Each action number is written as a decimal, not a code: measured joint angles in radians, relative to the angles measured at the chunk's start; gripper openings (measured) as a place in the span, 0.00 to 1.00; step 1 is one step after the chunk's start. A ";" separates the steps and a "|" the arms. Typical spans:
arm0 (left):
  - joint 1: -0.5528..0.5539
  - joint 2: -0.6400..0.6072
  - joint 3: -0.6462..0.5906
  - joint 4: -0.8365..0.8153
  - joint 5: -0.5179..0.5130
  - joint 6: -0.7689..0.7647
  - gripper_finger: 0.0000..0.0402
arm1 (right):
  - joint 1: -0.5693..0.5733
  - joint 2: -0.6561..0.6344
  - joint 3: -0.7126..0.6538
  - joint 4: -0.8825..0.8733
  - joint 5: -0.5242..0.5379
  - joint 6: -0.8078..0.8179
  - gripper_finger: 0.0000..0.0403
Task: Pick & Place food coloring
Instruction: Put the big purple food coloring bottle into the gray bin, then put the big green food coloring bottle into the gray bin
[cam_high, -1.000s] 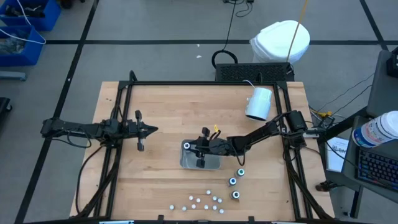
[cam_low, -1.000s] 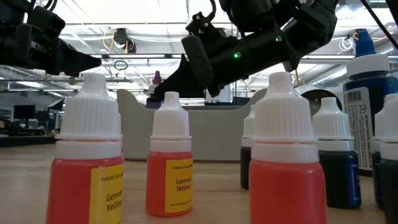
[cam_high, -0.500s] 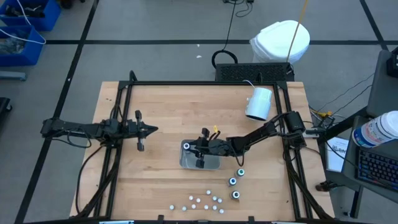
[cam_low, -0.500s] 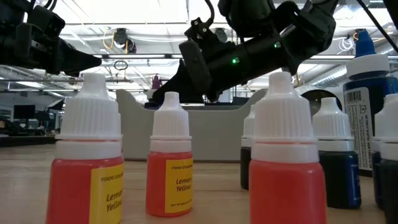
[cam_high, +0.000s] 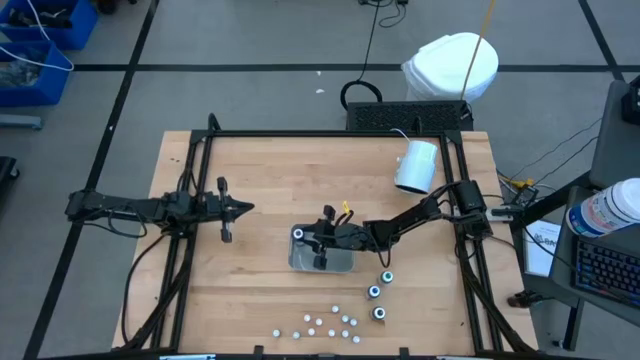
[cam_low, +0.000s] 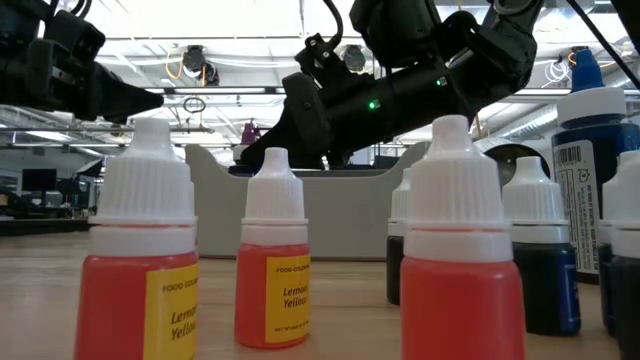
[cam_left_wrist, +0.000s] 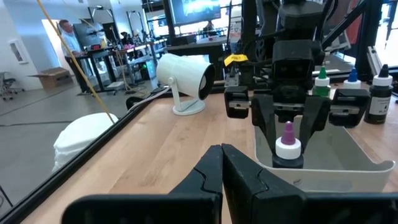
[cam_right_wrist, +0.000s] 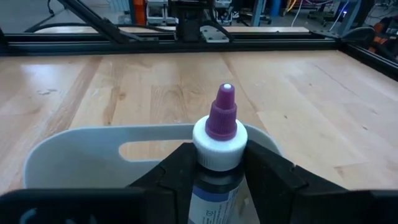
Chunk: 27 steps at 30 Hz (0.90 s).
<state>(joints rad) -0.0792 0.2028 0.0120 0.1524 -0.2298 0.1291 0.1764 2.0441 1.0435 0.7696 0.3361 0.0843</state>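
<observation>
I have the right hand (cam_left_wrist: 289, 134) down inside the white tray (cam_high: 342, 264) near the middle of the counter (cam_high: 270, 180), with the purple-capped food coloring bottle (cam_right_wrist: 219, 134) standing upright between its fingers (cam_right_wrist: 177, 168). From the wrist view the fingers flank the bottle close under its white collar; whether they grip it or have let go I cannot tell, so I treat it as a release in progress. To do this well I judge I should open wide enough that neither pad drags the bottle, then lift straight up before pulling back, so the cap clears the fingers and the bottle does not tip against the tray wall. The left hand (cam_high: 240, 209) is clenched empty, waiting near the counter's left edge.

The bottle's foot is hidden behind the tray wall, so I cannot confirm it rests on the floor. Three more dark bottles (cam_high: 379, 292) stand toward the front right; their labels are too small to read
</observation>
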 joint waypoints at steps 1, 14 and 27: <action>0.000 0.000 0.000 -0.001 0.000 0.000 0.02 | 0.000 0.000 0.000 0.000 0.000 0.000 0.35; 0.000 0.000 0.000 -0.007 0.001 -0.007 0.02 | 0.022 -0.108 -0.003 -0.100 0.001 -0.027 0.49; 0.000 0.000 0.000 -0.029 0.002 -0.014 0.02 | 0.202 -0.513 -0.003 -0.451 0.104 -0.192 0.49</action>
<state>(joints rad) -0.0789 0.2028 0.0120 0.1237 -0.2274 0.1155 0.3785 1.5310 1.0409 0.3190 0.4400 -0.1075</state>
